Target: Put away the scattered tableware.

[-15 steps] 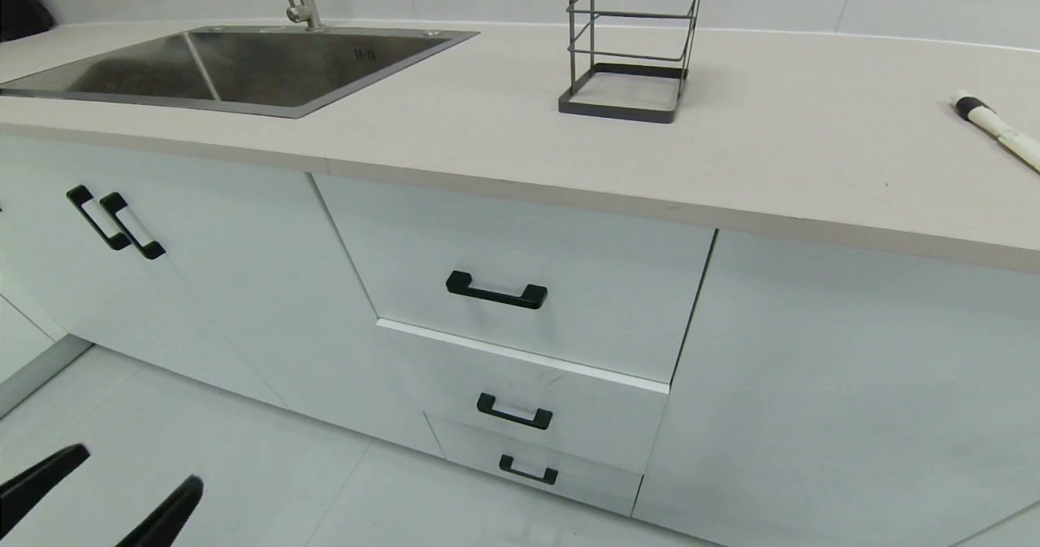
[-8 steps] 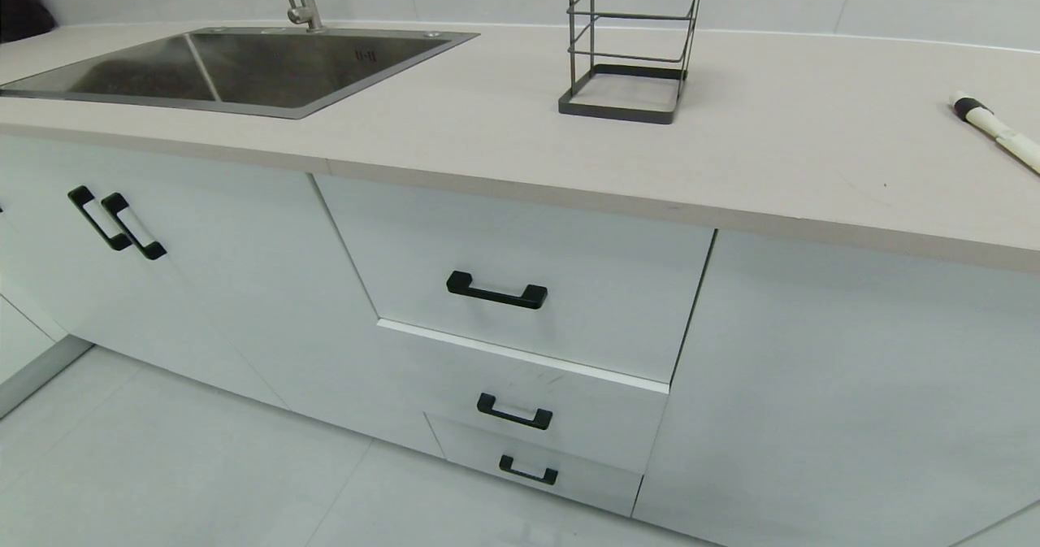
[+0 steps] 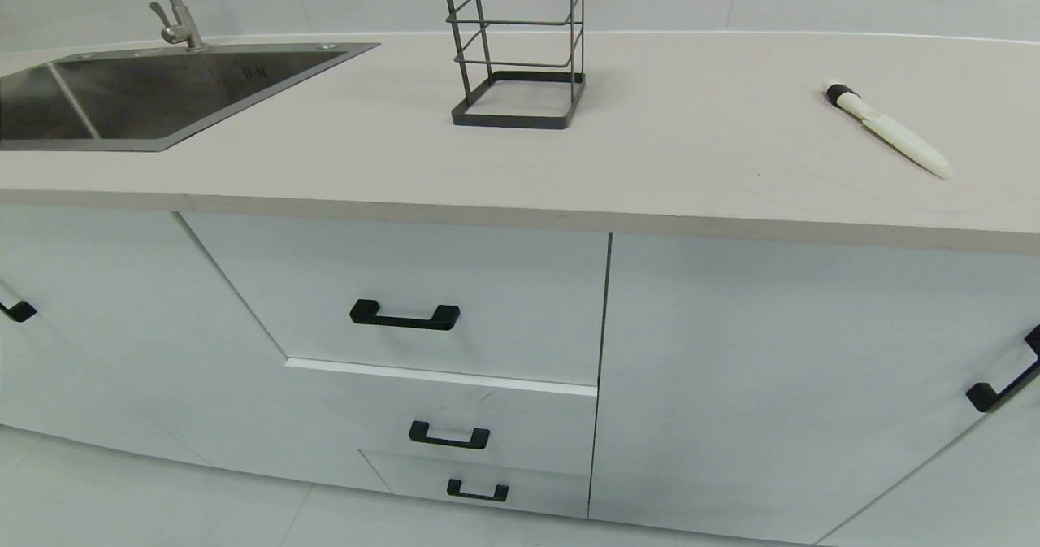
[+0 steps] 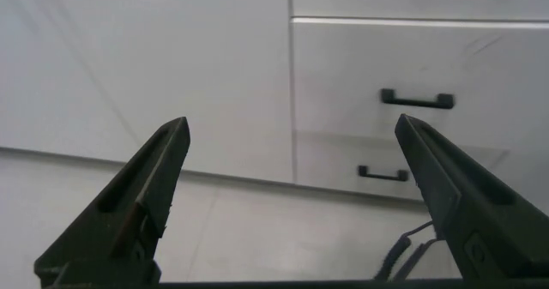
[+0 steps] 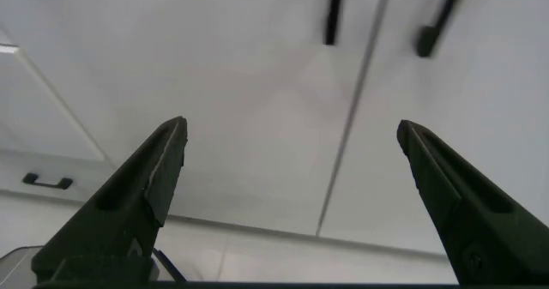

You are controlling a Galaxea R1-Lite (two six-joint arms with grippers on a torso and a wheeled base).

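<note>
A cream-handled utensil with a black end (image 3: 887,130) lies on the beige countertop (image 3: 666,165) at the right. A dark wire rack (image 3: 515,51) stands upright near the counter's middle, with nothing in it. My left gripper (image 4: 292,135) is open and low, facing the white lower drawers (image 4: 403,83). My right gripper (image 5: 292,139) is open too, facing white cabinet doors (image 5: 257,92) with black handles. Nothing sits between either pair of fingers.
A steel sink (image 3: 154,92) with a tap (image 3: 175,10) is set into the counter at the left. Below the counter are three drawers with black handles (image 3: 405,317) and a cabinet door (image 3: 772,384) to their right. Pale tiled floor (image 3: 122,498) lies below.
The head camera has swung right, so the sink, rack and drawers sit further left and the whole utensil shows. The left gripper's fingertips have left the lower left corner.
</note>
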